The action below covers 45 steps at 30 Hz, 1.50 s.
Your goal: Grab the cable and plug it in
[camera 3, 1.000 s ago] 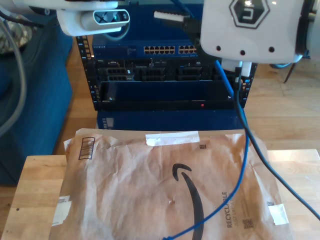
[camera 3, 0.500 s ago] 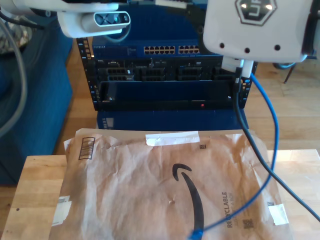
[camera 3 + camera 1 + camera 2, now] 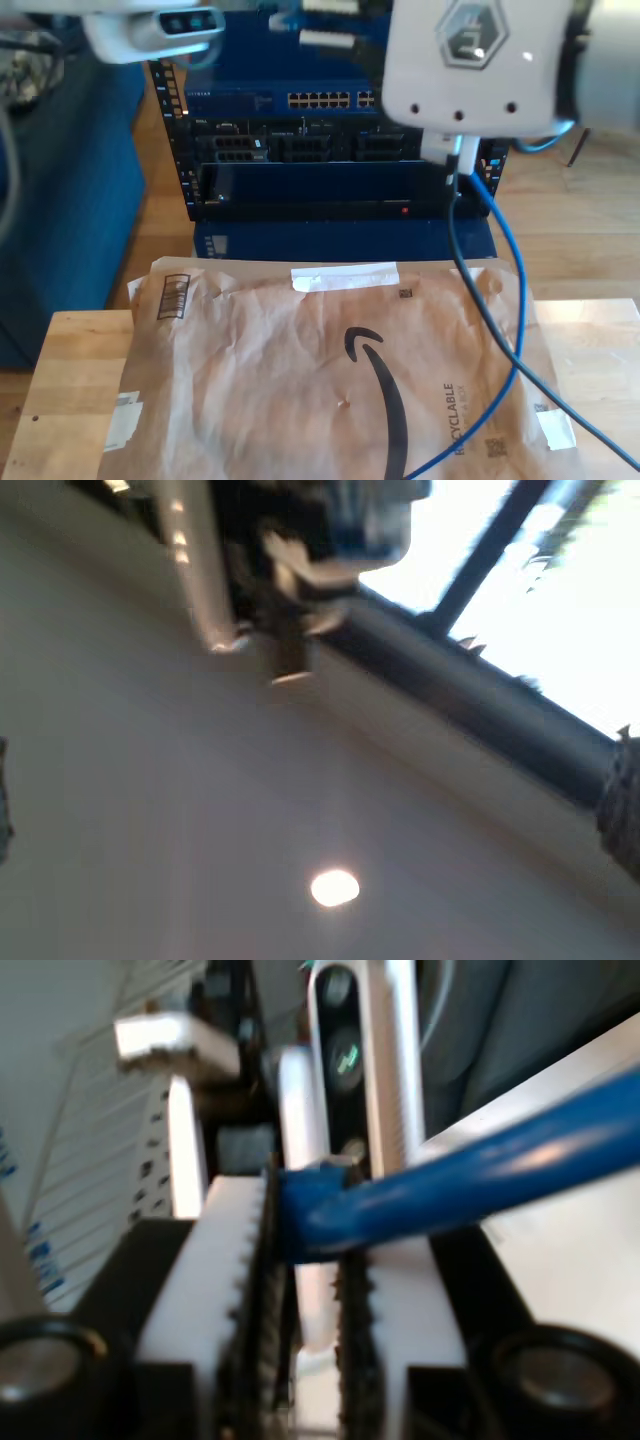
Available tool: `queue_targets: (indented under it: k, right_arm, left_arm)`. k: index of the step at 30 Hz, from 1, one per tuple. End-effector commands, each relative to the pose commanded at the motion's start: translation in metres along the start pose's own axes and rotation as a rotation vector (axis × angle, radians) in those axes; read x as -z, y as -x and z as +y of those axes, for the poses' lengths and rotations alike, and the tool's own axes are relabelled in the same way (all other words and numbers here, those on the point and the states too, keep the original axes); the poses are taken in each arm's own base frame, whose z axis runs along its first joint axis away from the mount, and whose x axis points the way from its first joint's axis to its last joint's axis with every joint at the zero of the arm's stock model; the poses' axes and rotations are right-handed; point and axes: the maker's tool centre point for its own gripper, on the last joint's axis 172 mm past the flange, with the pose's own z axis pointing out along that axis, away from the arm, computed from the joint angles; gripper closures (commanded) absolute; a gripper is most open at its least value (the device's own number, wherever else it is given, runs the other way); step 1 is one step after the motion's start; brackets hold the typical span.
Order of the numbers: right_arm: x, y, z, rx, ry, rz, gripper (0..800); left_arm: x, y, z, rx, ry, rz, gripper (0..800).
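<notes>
Start with the exterior view: you've got a wooden worktop (image 3: 70, 380) with pale grain, and most of it is covered by a crinkled brown paper mailer (image 3: 300, 380) with a black arrow logo, white tape strips and a "recyclable" print. Behind it sits a dark blue rack (image 3: 330, 150) of network gear, rows of small ports across the front panels and one red light low down. The cable (image 3: 505, 290), thin, smooth and bright blue, hangs down from under a big white arm housing (image 3: 470, 65) at the exterior view's top right, curves over the mailer's right side and runs off the bottom edge. A thicker black cable (image 3: 480, 300) drops alongside it. Another white arm part (image 3: 150, 30) with a camera strip sits at the exterior view's top left.

First wrist view is blurry, honestly: a plain grey surface with one bright round light spot, a dark beam and a bright window. You cannot tell whether my first end effector is open or closed from this.

Second wrist view is the good one. My second end effector (image 3: 305, 1290) has white ridged fingers (image 3: 215, 1260) on black blocks, nearly together, pinching the blue cable between them, with the cable running off to one side.
</notes>
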Motion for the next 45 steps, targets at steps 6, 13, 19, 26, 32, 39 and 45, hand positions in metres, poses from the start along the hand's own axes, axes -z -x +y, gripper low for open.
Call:
queue_targets:
  k: [6, 13, 19, 26, 32, 39, 45]
  right_arm:
    - [0.033, -0.117, -0.026, -0.160, -0.068, 0.225, 797]
    - [0.062, -0.214, 0.012, -0.299, 0.018, 0.405, 797]
    - [0.052, -0.264, 0.062, -0.306, 0.142, 0.502, 797]
    - [0.059, -0.293, 0.100, -0.331, 0.200, 0.559, 797]
    - [0.059, -0.300, 0.120, -0.325, 0.239, 0.576, 797]
    - [0.058, -0.303, 0.133, -0.334, 0.259, 0.582, 797]
    - [0.058, -0.306, 0.146, -0.346, 0.278, 0.586, 797]
  left_arm:
    - [0.069, -0.073, 0.037, 0.161, 0.238, 0.155, 1]
    - [0.140, -0.154, 0.038, 0.040, 0.365, 0.385, 0]
    - [0.209, -0.221, 0.000, 0.128, 0.472, 0.544, 0]
    - [0.234, -0.312, -0.067, 0.023, 0.386, 0.701, 0]
    - [0.224, -0.374, -0.125, -0.092, 0.343, 0.711, 0]
    - [0.209, -0.471, -0.182, -0.077, 0.294, 0.662, 0]
    - [0.180, -0.549, -0.194, -0.029, 0.309, 0.640, 0]
